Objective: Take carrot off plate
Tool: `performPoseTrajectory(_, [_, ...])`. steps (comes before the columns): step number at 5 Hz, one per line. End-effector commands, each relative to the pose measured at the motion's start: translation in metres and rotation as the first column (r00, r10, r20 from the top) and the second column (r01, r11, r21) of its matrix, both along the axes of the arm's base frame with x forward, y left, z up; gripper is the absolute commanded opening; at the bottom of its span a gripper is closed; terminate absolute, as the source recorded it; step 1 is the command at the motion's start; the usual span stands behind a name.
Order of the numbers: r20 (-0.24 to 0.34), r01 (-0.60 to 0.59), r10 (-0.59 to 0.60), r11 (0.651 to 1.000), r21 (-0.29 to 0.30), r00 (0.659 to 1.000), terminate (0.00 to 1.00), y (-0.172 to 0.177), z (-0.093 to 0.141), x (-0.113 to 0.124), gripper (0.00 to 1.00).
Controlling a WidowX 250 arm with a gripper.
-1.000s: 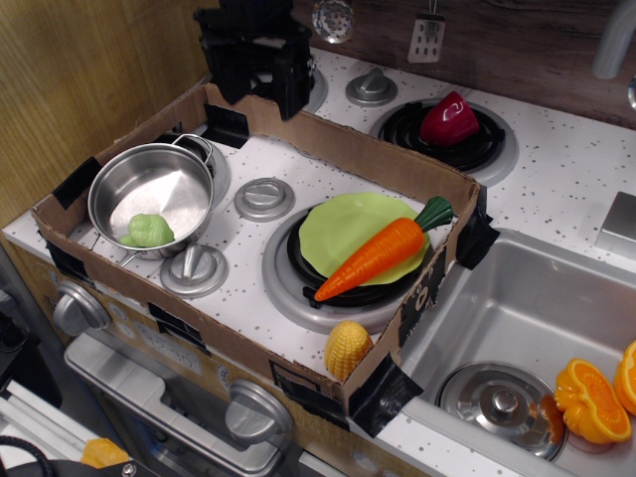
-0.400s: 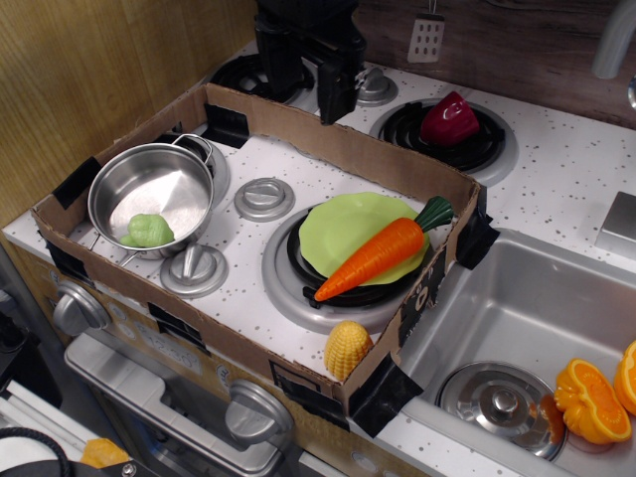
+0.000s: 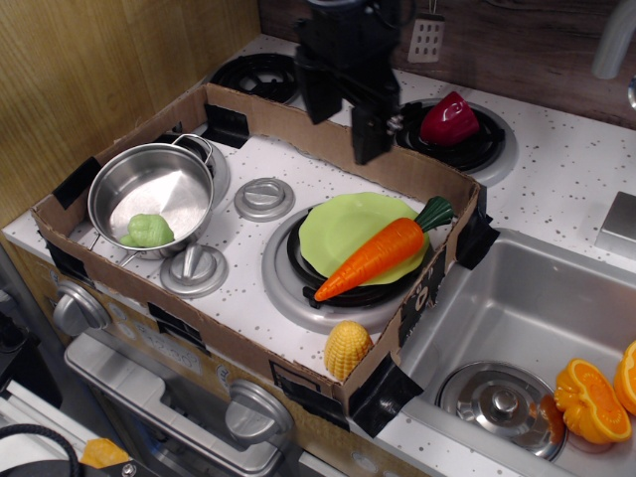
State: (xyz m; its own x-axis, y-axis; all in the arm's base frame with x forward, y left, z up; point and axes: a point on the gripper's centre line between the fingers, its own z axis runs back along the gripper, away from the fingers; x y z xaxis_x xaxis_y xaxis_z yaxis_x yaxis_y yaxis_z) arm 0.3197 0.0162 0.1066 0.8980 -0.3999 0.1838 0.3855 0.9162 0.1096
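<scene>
Above the long orange plastic carrot (image 3: pixel 376 255) on the round lime-green plate (image 3: pixel 343 230) the air is open. The brown cardboard wall (image 3: pixel 440 260) crowds its green top on the right. The black claw (image 3: pixel 343 104) hangs over the back wall. The steel pot (image 3: pixel 152 195) stands well apart, left.

We're looking at a white speckled toy stove (image 3: pixel 556 169) — wood panel wall (image 3: pixel 89 70) left, dark backsplash (image 3: pixel 517 45) behind, steel sink (image 3: pixel 517 318) at right
</scene>
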Motion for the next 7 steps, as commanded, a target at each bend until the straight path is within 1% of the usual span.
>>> performPoseTrajectory(1, [0.086, -0.029, 0.028, 1.0, 0.012, 0.996, 0.0, -0.029, -0.008, -0.006, 1.0])
performPoseTrajectory(2, [0.079, -0.066, 0.067, 0.998, -0.009, 0.995, 0.0, -0.035, -0.024, -0.01, 1.0])
performPoseTrajectory(3, [0.096, -0.036, 0.033, 0.999, 0.032, 0.995, 0.0, -0.04, -0.036, -0.01, 1.0])
performPoseTrajectory(4, [0.09, -0.027, 0.023, 0.999, 0.043, 0.996, 0.0, -0.039, -0.045, -0.009, 1.0])
performPoseTrajectory(6, [0.109, -0.027, 0.025, 0.999, 0.022, 0.994, 0.0, -0.036, -0.067, -0.01, 1.0])
performPoseTrajectory(7, [0.129, -0.042, 0.042, 0.999, -0.009, 0.991, 0.0, -0.038, -0.078, -0.013, 1.0])
